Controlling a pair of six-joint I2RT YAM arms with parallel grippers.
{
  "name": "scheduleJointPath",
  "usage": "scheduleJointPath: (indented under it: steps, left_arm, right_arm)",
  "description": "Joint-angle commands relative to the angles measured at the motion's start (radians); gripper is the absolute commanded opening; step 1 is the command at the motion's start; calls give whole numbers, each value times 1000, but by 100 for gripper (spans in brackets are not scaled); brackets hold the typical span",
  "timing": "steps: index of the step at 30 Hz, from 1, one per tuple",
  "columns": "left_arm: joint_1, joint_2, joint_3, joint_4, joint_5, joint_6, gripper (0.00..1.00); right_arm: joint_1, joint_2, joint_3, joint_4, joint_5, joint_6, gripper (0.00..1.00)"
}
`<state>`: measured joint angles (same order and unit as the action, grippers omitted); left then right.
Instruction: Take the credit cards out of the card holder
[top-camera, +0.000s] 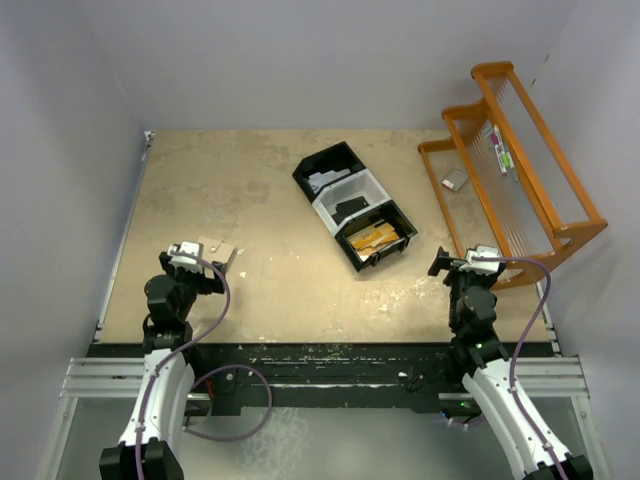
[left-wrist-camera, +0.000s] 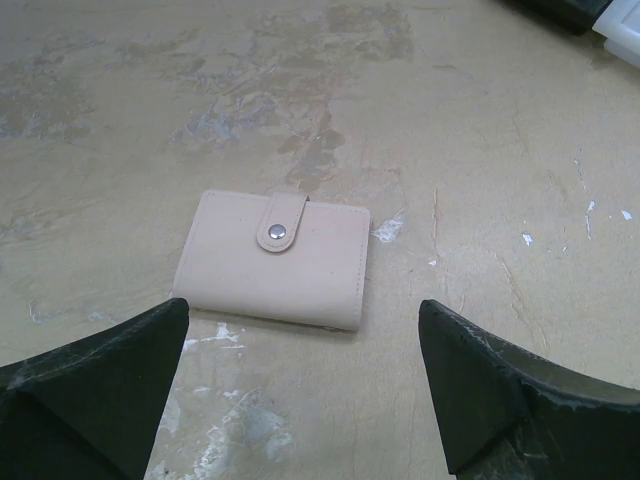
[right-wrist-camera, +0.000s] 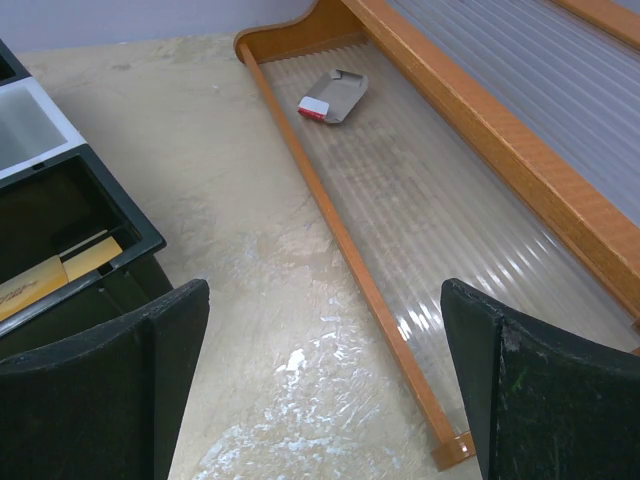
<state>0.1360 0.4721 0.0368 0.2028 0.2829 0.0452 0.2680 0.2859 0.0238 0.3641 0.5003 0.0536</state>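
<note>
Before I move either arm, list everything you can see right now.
card holder: 1, tan, snapped shut, flat on the table in front of the left gripper
tray: 1, black with a white middle section, table centre
flat pieces: a few, yellow-tan, tray's nearest compartment
rack: 1, orange with clear ribbed shelves, right side
small box: 1, white with a red end, rack's lowest shelf
small items: 2, one pink and one green, middle rack shelf, too small to identify
table: 1, tan, scuffed
left gripper: black, open, empty
right gripper: black, open, empty
</note>
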Motion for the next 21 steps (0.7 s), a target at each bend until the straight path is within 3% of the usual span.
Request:
scheduleJointPath:
  steps: [1,18,21]
  left_arm:
    - [-6,-4,17,50,-4,3,99]
    - [-6,-8,17,51,-1,3,99]
    - [-6,41,130,-35,4,2,99]
  right_arm:
    - [-1,-7,1,48,-12,8,100]
    - [-1,-23,17,36,4,-1,100]
    - [-1,17,107,-34,-36,-35,100]
